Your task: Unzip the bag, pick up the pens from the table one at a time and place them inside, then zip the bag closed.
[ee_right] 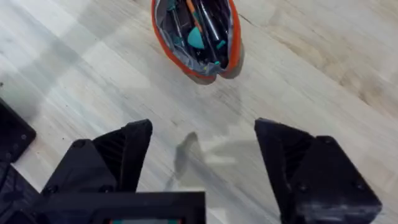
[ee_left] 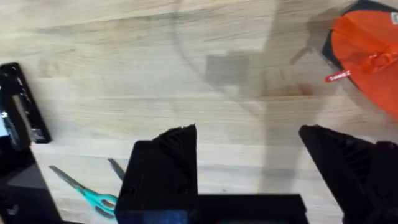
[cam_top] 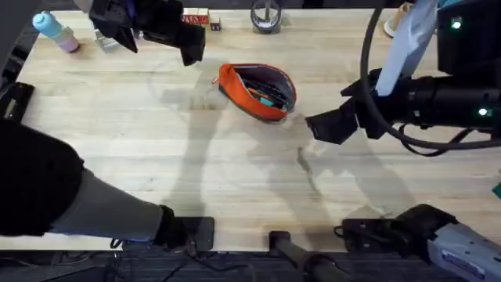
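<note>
Right gripper spread, empty, above bench near bag. Left gripper likewise spread, empty, beside bag. Bag gapes unzipped, pens apparently inside. Loading looks done; next: find pull tab, brace bag, zip shut.

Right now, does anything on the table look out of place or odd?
Only the bag: it lies gaping, unzipped, with items inside, and it still needs zipping. Both grippers, left and right, hang open away from it. Nothing looks spilled or damaged.
</note>
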You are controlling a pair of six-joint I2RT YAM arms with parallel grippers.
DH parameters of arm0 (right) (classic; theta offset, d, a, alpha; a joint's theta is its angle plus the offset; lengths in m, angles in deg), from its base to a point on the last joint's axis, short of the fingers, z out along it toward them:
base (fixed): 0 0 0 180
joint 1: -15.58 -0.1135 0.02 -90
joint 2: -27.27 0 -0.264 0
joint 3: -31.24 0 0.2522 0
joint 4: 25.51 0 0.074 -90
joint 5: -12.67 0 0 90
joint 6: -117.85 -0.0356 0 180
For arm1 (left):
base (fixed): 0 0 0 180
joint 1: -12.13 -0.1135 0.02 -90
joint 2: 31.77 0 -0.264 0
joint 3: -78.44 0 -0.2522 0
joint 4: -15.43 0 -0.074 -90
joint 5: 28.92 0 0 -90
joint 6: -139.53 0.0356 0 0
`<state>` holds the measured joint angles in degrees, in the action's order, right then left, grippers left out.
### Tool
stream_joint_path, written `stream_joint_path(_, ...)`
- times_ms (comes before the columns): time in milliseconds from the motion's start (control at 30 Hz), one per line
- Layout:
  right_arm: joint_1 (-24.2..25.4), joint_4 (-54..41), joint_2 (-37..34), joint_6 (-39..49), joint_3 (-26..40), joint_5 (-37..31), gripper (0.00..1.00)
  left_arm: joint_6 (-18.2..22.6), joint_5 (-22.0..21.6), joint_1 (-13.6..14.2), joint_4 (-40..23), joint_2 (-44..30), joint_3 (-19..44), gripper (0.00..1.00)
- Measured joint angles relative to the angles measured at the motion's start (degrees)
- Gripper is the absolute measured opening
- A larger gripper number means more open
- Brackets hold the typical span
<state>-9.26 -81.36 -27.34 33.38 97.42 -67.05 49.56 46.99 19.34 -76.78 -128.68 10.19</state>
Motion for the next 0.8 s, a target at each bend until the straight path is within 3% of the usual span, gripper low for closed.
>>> stream_joint_path(167, 0.0, 0.1, 0.0, -0.8, 0.0, 0.0, 0.998, 4.0, 1.4, -0.9, 0.7, 0.0, 0.0, 0.994)
stream_joint_path(233, 0.0, 0.1, 0.0, -0.8, 0.0, 0.0, 0.998, 6.6, 5.0, -2.6, 1.1, 0.0, 0.0, 0.993)
stream_joint_path(533, 0.0, 0.0, 0.0, 0.1, 2.6, 0.0, 0.998, 18.4, 23.3, -16.6, 1.4, 0.0, 0.0, 0.994)
stream_joint_path(667, 0.0, 0.2, -0.6, 1.5, 6.6, 0.4, 0.998, 25.7, 30.4, -19.8, 1.5, 0.0, 0.0, 0.994)
stream_joint_path(800, 0.0, 0.1, -4.3, 3.4, 10.6, 0.9, 0.997, 31.3, 34.7, -21.2, 2.6, 0.0, 0.0, 0.993)
